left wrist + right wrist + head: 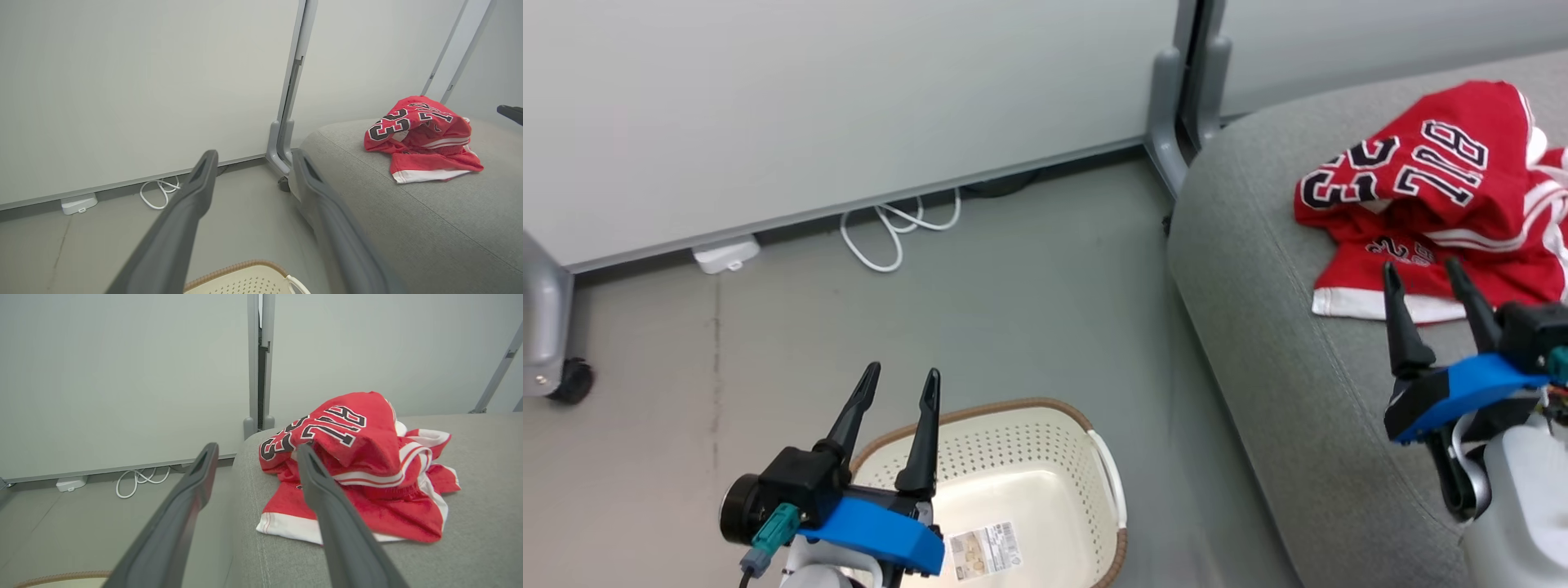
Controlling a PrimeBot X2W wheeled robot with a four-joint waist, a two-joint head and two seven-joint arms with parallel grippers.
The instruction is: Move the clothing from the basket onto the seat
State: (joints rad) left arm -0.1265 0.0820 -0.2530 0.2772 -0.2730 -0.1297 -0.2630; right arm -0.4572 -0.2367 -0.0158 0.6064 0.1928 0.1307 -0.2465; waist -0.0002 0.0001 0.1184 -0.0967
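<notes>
Grey floor, backed by pale partition panels joined at a grey post. The seat, a light grey upholstered cushion with a stitched seam, fills the right side of the head view. The basket, cream with perforated walls and a brown woven-look rim, stands on the floor just beside the seat's front corner; a paper label lies on its bottom. The clothing, red jersey fabric with white trim and black-and-white numerals, lies heaped on the seat, well apart from the basket. Right gripper: above the seat, tips at the white hem of the clothing, contact not discernible; jaws spread wide, gripping nothing. Left gripper: above the basket's far-left rim, pointing toward the panels; jaws likewise spread wide and gripping nothing. A looped white cable and a small white box lie at the foot of the panels
</notes>
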